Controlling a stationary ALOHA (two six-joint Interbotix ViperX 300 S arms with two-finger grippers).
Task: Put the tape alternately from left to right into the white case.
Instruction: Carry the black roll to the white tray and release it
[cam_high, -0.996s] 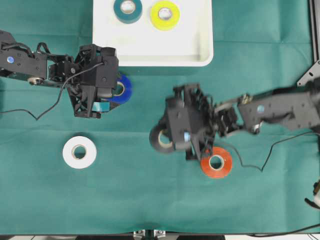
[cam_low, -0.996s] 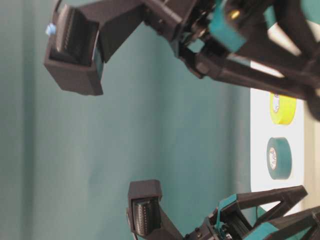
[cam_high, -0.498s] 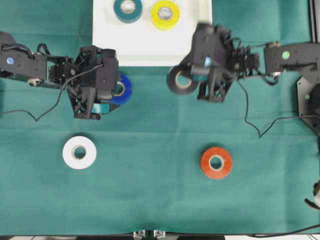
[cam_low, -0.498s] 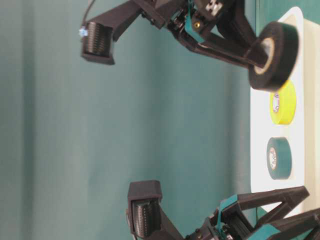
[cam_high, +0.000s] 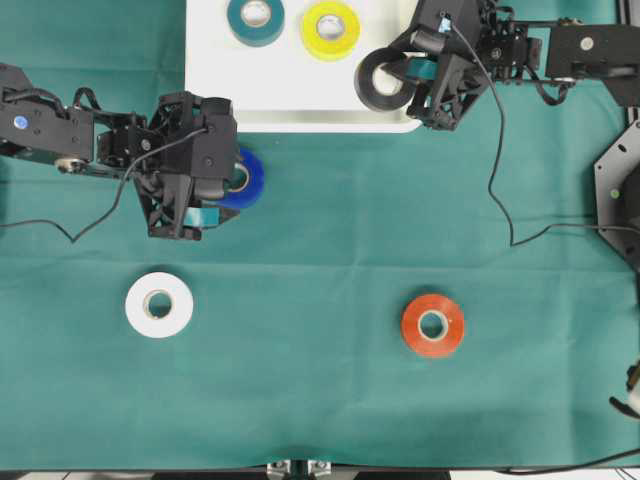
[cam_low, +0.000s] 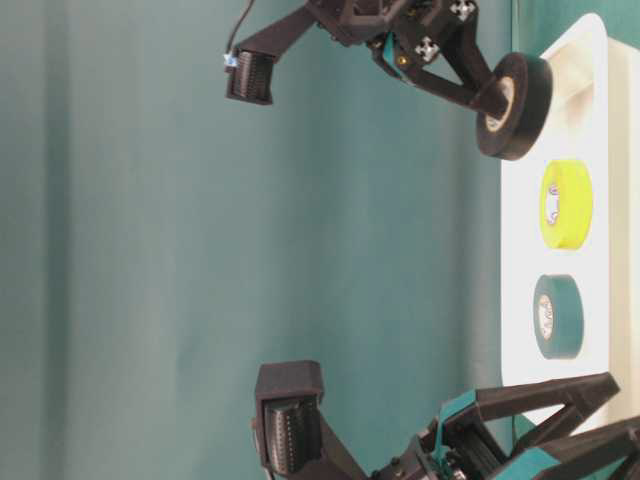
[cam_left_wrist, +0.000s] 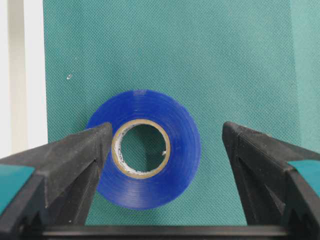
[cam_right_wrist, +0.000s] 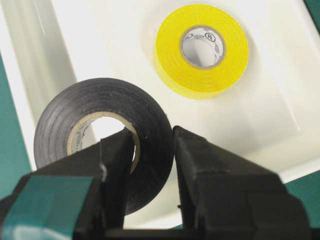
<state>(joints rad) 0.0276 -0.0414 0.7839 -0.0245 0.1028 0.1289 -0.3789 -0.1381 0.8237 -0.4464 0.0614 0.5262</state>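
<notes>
Black tape roll (cam_right_wrist: 102, 150), its wall pinched by the right gripper (cam_right_wrist: 150, 165), hangs over the shallow white plastic case (cam_high: 300, 95), where teal (cam_high: 255, 20) and yellow rolls (cam_high: 330, 29) lie. Left gripper (cam_left_wrist: 165, 145) gapes around the blue roll (cam_left_wrist: 145, 155); white (cam_high: 159, 304) and orange-red rolls (cam_high: 432, 324) wait on the cloth.

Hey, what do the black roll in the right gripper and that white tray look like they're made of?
The black tape looks like smooth, slightly glossy vinyl wound in fine layers on a pale, probably cardboard core. The white case looks like glossy moulded plastic: soft reflections, rounded corners. The right gripper pinches the roll's wall.
</notes>
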